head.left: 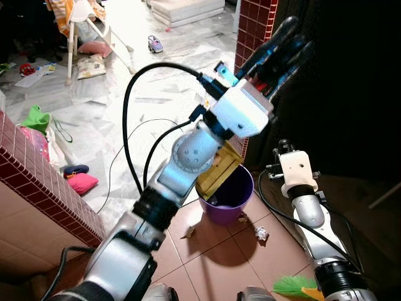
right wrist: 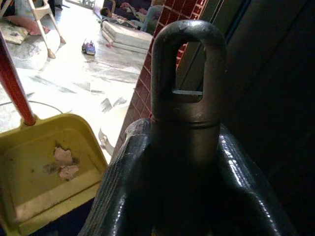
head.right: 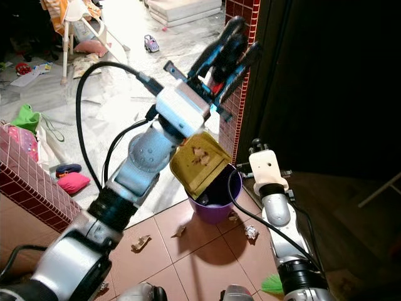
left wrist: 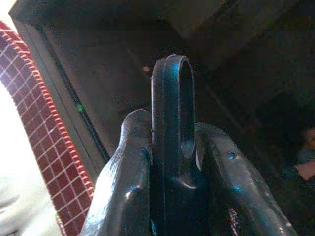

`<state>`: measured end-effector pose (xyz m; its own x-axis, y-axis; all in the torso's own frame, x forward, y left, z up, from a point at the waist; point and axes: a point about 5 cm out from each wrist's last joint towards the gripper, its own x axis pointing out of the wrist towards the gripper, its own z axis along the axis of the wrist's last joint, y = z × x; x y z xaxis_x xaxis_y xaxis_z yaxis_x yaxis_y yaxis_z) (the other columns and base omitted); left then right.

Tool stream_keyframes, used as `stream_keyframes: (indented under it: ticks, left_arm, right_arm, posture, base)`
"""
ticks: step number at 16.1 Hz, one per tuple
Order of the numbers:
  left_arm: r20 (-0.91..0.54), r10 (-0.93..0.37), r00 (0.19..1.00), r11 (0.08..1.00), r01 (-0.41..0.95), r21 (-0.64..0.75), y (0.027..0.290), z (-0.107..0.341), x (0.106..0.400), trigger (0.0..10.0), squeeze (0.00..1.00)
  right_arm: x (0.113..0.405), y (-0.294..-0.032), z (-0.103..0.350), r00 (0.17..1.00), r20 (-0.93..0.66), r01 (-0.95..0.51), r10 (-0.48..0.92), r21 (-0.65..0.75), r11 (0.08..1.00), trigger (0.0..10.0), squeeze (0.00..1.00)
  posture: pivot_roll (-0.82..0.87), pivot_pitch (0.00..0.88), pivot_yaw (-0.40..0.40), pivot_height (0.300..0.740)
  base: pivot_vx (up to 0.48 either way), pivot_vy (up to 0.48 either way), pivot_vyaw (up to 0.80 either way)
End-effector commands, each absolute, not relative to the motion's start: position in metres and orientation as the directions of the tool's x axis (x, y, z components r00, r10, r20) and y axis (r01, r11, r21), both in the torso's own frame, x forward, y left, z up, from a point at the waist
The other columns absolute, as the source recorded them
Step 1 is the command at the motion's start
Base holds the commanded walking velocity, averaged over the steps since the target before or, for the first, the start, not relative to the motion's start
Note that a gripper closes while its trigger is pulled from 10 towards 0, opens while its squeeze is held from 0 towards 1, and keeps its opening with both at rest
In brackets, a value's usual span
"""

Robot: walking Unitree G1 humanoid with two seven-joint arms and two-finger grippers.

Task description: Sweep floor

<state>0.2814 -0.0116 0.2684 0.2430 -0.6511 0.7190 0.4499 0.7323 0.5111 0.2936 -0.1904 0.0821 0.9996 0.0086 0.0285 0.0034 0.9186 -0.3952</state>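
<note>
Raised over the purple bin, the left hand grips the dustpan handle — yellow dustpan tipped, scraps clinging. Right hand clamps the broom handle. Emptying step; next, shake scraps into bin.

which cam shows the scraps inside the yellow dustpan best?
Right wrist view: it looks straight into the yellow plastic dustpan, with the pale paper scraps lying on its floor. Right eye view shows the same scraps smaller, the pan tilted over the purple plastic bin. Left eye view mostly catches the pan's edge behind the left arm.
</note>
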Motion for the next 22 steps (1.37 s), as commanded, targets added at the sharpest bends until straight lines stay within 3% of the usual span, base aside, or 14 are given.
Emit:
stream_keyframes:
  ticks: [1, 6, 7, 8, 9, 10, 11, 12, 13, 15, 16, 17, 19, 22]
  left_arm:
    - [0.74, -0.634, 0.225, 0.752, 0.403, 0.522, -0.008, 0.278, 0.28, 10.0, 0.0]
    - [0.706, -0.67, 0.229, 0.715, 0.454, 0.532, -0.011, 0.278, 0.281, 10.0, 0.0]
    - [0.684, -0.72, 0.12, 0.67, 0.38, 0.638, -0.012, 0.275, 0.267, 10.0, 0.0]
    - [0.72, -0.656, 0.229, 0.728, 0.446, 0.521, -0.008, 0.279, 0.279, 10.0, 0.0]
    - [0.696, -0.7, 0.162, 0.692, 0.399, 0.602, -0.01, 0.278, 0.273, 10.0, 0.0]
    - [0.708, -0.673, 0.212, 0.713, 0.44, 0.546, -0.01, 0.278, 0.277, 10.0, 0.0]
    - [0.657, -0.748, 0.093, 0.627, 0.425, 0.653, -0.019, 0.269, 0.259, 10.0, 0.0]
    - [0.715, -0.661, 0.227, 0.728, 0.424, 0.539, -0.008, 0.28, 0.28, 10.0, 0.0]
    - [0.72, -0.638, 0.273, 0.75, 0.431, 0.502, -0.004, 0.282, 0.288, 10.0, 0.0]
    - [0.653, -0.749, 0.113, 0.621, 0.463, 0.632, -0.022, 0.268, 0.259, 10.0, 0.0]
    - [0.672, -0.729, 0.133, 0.655, 0.422, 0.627, -0.016, 0.274, 0.265, 10.0, 0.0]
    - [0.739, -0.612, 0.283, 0.774, 0.406, 0.486, 0.0, 0.288, 0.291, 10.0, 0.0]
    - [0.682, -0.709, 0.178, 0.67, 0.474, 0.572, -0.015, 0.274, 0.269, 10.0, 0.0]
    - [0.701, -0.673, 0.235, 0.714, 0.454, 0.534, -0.01, 0.274, 0.275, 10.0, 0.0]
  right_arm:
    - [0.299, -0.186, 0.092, 0.997, 0.077, 0.005, 0.027, -0.389, 0.921, 10.0, 0.0]
    - [0.303, -0.187, 0.094, 0.996, 0.081, 0.007, 0.027, -0.392, 0.92, 10.0, 0.0]
    - [0.305, -0.187, 0.095, 0.996, 0.084, 0.01, 0.025, -0.391, 0.92, 10.0, 0.0]
    - [0.305, -0.188, 0.096, 0.996, 0.086, 0.011, 0.025, -0.394, 0.919, 10.0, 0.0]
    - [0.306, -0.188, 0.096, 0.996, 0.086, 0.01, 0.026, -0.394, 0.919, 10.0, 0.0]
    - [0.306, -0.188, 0.096, 0.996, 0.085, 0.007, 0.028, -0.395, 0.919, 10.0, 0.0]
    - [0.307, -0.185, 0.095, 0.996, 0.085, 0.003, 0.033, -0.393, 0.92, 10.0, 0.0]
    - [0.307, -0.184, 0.096, 0.995, 0.088, 0.0, 0.038, -0.395, 0.919, 10.0, 0.0]
    - [0.307, -0.185, 0.095, 0.996, 0.085, 0.007, 0.028, -0.39, 0.921, 10.0, 0.0]
    - [0.307, -0.183, 0.094, 0.996, 0.083, -0.009, 0.045, -0.395, 0.919, 10.0, 0.0]
    - [0.307, -0.182, 0.095, 0.995, 0.088, -0.01, 0.048, -0.398, 0.917, 10.0, 0.0]
    - [0.308, -0.185, 0.096, 0.995, 0.092, 0.003, 0.036, -0.398, 0.917, 10.0, 0.0]
    - [0.309, -0.186, 0.094, 0.996, 0.08, 0.007, 0.026, -0.386, 0.922, 10.0, 0.0]
    - [0.311, -0.185, 0.096, 0.995, 0.094, 0.01, 0.03, -0.394, 0.919, 10.0, 0.0]
  posture:
    - [-0.17, 0.0, 0.092, 0.74]
    - [-0.16, 0.0, 0.079, 0.74]
    - [-0.17, 0.0, 0.086, 0.74]
    - [-0.17, 0.0, 0.08, 0.74]
    - [-0.17, 0.0, 0.084, 0.74]
    - [-0.16, 0.0, 0.073, 0.74]
    - [-0.17, 0.0, 0.084, 0.74]
    - [-0.17, 0.0, 0.081, 0.74]
    - [-0.16, 0.0, 0.073, 0.74]
    - [-0.16, 0.0, 0.075, 0.74]
    - [-0.17, 0.0, 0.088, 0.74]
    - [-0.17, 0.0, 0.079, 0.74]
    - [-0.16, 0.0, 0.08, 0.74]
    - [-0.16, 0.0, 0.083, 0.74]
  base:
    - [0.0, 0.0, 0.0]
    - [0.0, 0.0, 0.0]
    - [0.0, 0.0, 0.0]
    - [0.0, 0.0, 0.0]
    - [0.0, 0.0, 0.0]
    - [0.0, 0.0, 0.0]
    - [0.0, 0.0, 0.0]
    - [0.0, 0.0, 0.0]
    - [0.0, 0.0, 0.0]
    - [0.0, 0.0, 0.0]
    - [0.0, 0.0, 0.0]
    - [0.0, 0.0, 0.0]
    - [0.0, 0.0, 0.0]
    - [0.0, 0.0, 0.0]
